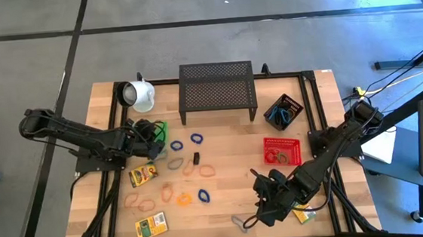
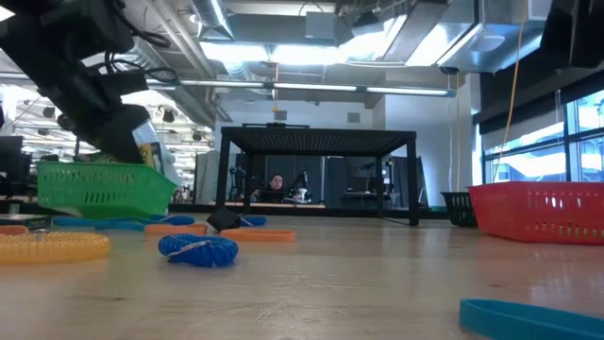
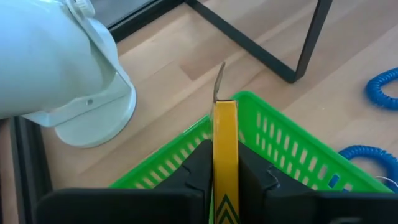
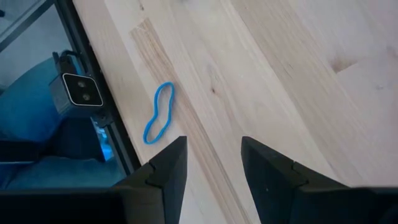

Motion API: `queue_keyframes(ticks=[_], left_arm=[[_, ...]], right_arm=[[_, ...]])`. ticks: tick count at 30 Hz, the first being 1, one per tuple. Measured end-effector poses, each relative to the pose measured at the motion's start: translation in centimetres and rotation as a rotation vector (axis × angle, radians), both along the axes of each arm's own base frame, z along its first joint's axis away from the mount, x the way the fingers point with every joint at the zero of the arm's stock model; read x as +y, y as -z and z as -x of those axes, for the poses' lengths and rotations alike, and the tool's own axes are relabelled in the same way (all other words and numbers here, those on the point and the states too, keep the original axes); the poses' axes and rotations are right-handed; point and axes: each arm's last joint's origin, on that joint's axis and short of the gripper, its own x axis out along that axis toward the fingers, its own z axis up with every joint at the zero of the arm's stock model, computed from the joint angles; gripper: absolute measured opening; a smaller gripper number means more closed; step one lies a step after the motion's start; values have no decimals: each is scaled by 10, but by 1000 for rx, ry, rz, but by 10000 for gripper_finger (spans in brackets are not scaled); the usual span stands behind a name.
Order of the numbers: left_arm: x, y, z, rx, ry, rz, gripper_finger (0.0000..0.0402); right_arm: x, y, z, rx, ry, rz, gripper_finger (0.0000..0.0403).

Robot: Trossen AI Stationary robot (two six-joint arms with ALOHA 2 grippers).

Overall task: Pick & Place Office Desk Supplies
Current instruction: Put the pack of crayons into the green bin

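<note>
Left gripper (image 3: 225, 186): jaws clamped on crayon box (image 3: 225, 149) above green basket (image 3: 280, 140), tabletop's left side. Release only once the box clears the basket's rim. Right gripper (image 4: 213, 163): jaws parted, empty, near front edge.

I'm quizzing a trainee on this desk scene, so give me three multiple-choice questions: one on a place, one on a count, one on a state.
1. Where is the crayon box that the left gripper grips?
A over the green basket
B over the red basket
C over the black basket

2. How many baskets are on the table?
A two
B three
C five

3. The right gripper is:
A open
B shut, empty
C shut on a crayon box

Key:
1 A, green mesh shows right under the box in the left wrist view.
2 B, there is a green, a red basket and a black basket.
3 A, its fingers stand apart with only bare wood between them.
</note>
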Motion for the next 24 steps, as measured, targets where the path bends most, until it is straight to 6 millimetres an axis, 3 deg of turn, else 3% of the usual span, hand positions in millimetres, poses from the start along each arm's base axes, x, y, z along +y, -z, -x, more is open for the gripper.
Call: queue_keyframes(ticks=[11,24], left_arm=[[-2,2,0,14,29,88,98],[-11,-3,-14,-83,153,120,116]], right_arm=[[0,1,1,27,32,-28,152],[-11,9,23,407,199,-99,152]])
